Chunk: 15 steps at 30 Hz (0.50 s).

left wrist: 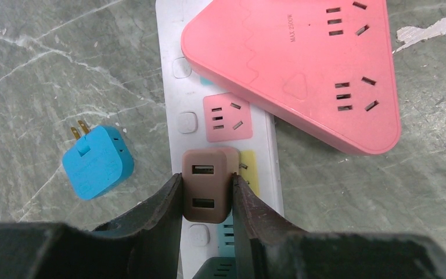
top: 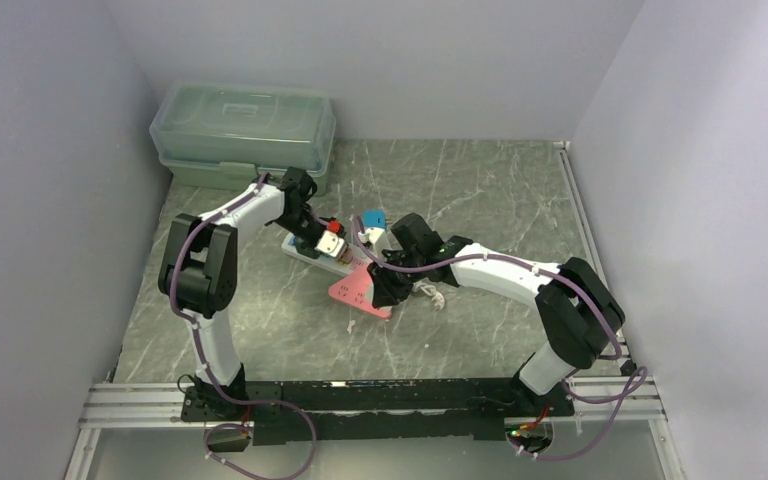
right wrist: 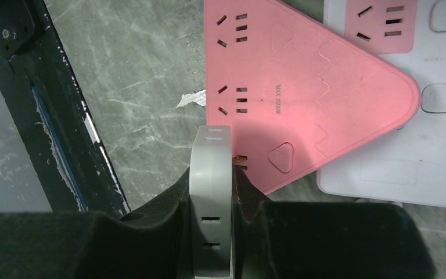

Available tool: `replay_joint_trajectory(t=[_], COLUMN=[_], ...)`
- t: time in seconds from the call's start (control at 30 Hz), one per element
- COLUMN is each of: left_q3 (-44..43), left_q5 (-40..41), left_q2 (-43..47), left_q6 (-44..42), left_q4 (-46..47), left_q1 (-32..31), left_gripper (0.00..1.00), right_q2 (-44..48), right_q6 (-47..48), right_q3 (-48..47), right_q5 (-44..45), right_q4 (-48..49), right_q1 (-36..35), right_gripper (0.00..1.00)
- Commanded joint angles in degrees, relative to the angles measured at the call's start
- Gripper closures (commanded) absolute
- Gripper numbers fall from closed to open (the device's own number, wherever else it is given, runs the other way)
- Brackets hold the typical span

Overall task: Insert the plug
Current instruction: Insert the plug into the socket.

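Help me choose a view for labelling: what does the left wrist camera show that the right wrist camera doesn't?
Only left wrist: the left gripper shut on a brown USB charger at the white strip, and a blue adapter lying on the table. Only right wrist: the right gripper shut on a grey plug by the pink strip's edge. Both: the pink strip overlapping the white strip, and a white scrap on the table.
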<state>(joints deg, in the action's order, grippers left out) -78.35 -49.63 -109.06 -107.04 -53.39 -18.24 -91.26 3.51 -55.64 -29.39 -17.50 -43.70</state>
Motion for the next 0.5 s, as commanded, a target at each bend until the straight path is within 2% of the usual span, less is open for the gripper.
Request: replay_joint_trajectory(t=[0.0,0.47], left_q3=[1.2,0.2], left_q5=[3.2,3.5], left_q2=[-4.4,-5.9], left_q6=[-5.1,-7.3], left_q4=[-10.6,-13.9], left_q1=[-1.8,-1.9], left_gripper=[0.94,0.94], right_q2=[-0.5,-4.8], right_q6=[4.2,5.7], right_q3=[1.3,-0.9], right_q5=[12.8,13.9], right_q4=[5.4,5.5], right_q1=[1.3,1.5], right_gripper=[1.00,1.00])
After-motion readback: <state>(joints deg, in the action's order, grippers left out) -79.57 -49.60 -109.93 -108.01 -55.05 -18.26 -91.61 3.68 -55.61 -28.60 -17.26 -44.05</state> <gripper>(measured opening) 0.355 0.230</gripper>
